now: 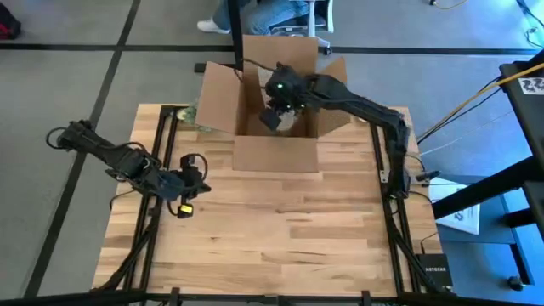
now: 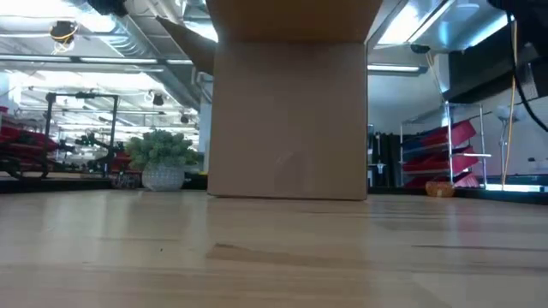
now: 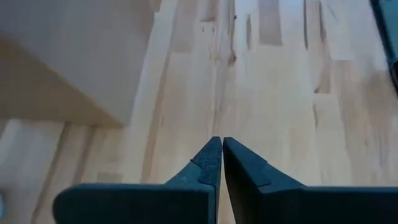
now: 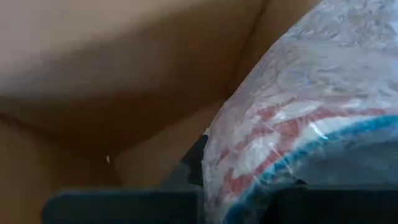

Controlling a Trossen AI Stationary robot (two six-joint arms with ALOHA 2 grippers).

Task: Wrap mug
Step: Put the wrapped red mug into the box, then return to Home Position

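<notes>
An open cardboard box (image 1: 255,102) stands at the table's far edge; in the low view its near wall (image 2: 287,120) hides the inside. My right gripper (image 1: 274,117) reaches down into the box and is shut on the mug (image 4: 311,106), which is wrapped in clear bubble wrap with red and blue showing through. In the high view only a pale bit of the wrap (image 1: 291,123) shows beside the gripper. My left gripper (image 3: 222,146) is shut on nothing and stays low over the table's left part (image 1: 197,177). My right gripper holds the wrapped mug by its plastic wrapping (image 4: 217,155), coming from above into the box. One dark finger (image 4: 194,163) shows against the wrap; the bundle hides the other. Whether the mug rests on the box floor cannot be told.
The box's flaps (image 1: 217,81) stand open to the left and right. A small potted plant (image 2: 163,158) sits at the table's far left, beside the box. A person (image 1: 263,13) is beyond the far edge. Bare wood (image 1: 289,229) spreads in front of the box.
</notes>
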